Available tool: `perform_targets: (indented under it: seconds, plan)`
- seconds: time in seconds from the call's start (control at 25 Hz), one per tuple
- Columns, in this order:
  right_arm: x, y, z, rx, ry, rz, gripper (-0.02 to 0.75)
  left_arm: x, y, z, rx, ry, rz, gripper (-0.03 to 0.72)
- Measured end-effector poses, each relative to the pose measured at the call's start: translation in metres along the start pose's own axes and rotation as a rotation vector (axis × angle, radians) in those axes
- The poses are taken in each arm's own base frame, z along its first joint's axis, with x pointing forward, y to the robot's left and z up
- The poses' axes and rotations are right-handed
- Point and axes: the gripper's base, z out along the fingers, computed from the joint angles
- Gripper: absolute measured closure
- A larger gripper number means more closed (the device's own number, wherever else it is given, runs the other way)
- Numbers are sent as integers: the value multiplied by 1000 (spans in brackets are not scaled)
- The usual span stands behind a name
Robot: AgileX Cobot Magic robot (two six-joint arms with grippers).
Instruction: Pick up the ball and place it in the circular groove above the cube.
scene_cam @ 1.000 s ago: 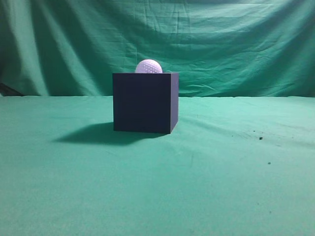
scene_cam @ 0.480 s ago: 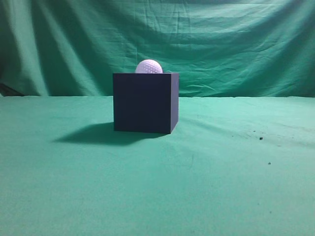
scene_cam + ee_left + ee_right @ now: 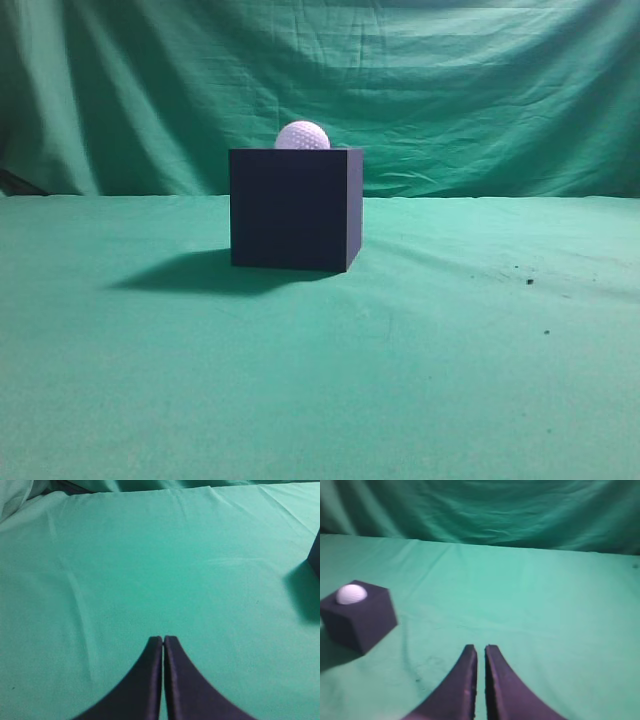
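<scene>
The white dimpled ball [image 3: 302,135] sits on top of the dark navy cube [image 3: 294,209], which stands on the green cloth left of centre. Both show at the left of the right wrist view, the ball [image 3: 351,594] resting in the top of the cube [image 3: 362,617]. A corner of the cube [image 3: 315,555] shows at the right edge of the left wrist view. My left gripper [image 3: 163,639] is shut and empty, above bare cloth. My right gripper [image 3: 480,648] is shut and empty, well right of the cube. Neither arm appears in the exterior view.
The green cloth [image 3: 400,380] covers the table and hangs as a backdrop [image 3: 450,90] behind. A few small dark specks [image 3: 529,281] lie on the cloth at the right. The cube casts a shadow [image 3: 180,272] to its left.
</scene>
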Motion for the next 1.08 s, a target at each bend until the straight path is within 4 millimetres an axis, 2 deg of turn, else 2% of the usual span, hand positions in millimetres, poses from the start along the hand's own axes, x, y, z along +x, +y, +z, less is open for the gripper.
perform_targets:
  seconds: [0.32,1.08]
  plan:
    - [58,-7,15,141,68,100,738,0,0,0,0,0,0,688]
    - [60,-7,15,143,71,101,738,0,0,0,0,0,0,688]
